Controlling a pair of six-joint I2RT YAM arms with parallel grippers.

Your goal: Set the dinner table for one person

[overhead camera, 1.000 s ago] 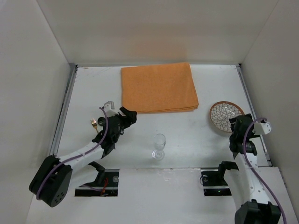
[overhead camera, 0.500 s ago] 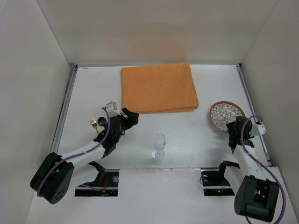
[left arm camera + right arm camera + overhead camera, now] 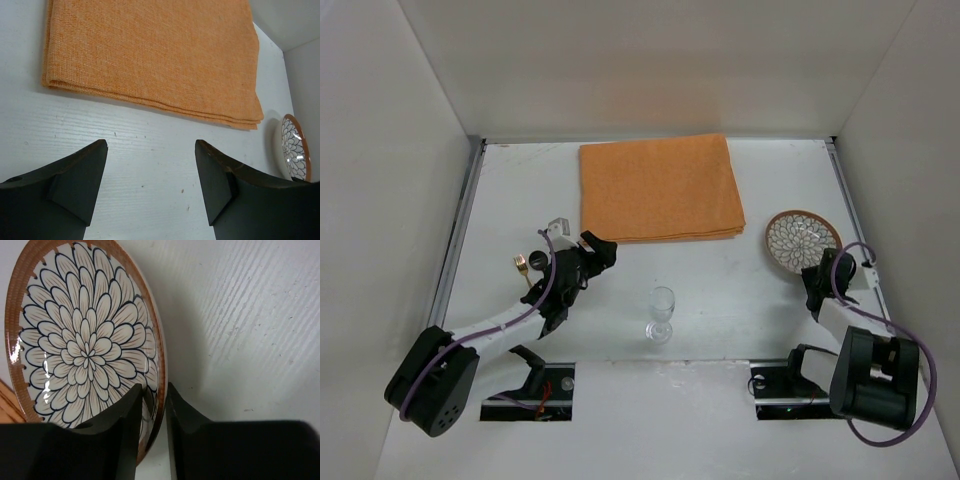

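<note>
The dinner table (image 3: 720, 275) is the white walled surface. A flower-patterned plate (image 3: 798, 236) with a brown rim lies at its right side. My right gripper (image 3: 817, 272) is shut on the plate's near rim, one finger on top and one beneath (image 3: 154, 388); the plate (image 3: 85, 345) fills the left half of that view. An orange cloth mat (image 3: 660, 188) lies at the back centre. My left gripper (image 3: 598, 250) hovers open and empty just in front of the mat's left corner (image 3: 150, 145); the mat (image 3: 150, 50) and the plate (image 3: 295, 150) show beyond it.
A clear stemmed glass (image 3: 662, 313) stands upright at the front centre between the arms. A small gold utensil (image 3: 523, 266) lies on the left, partly hidden under the left arm. White walls close in the back and both sides.
My right gripper has shut on the plate's rim, and the right arm has folded lower toward it. The plate has shifted slightly back and left. The left arm has hardly moved.
</note>
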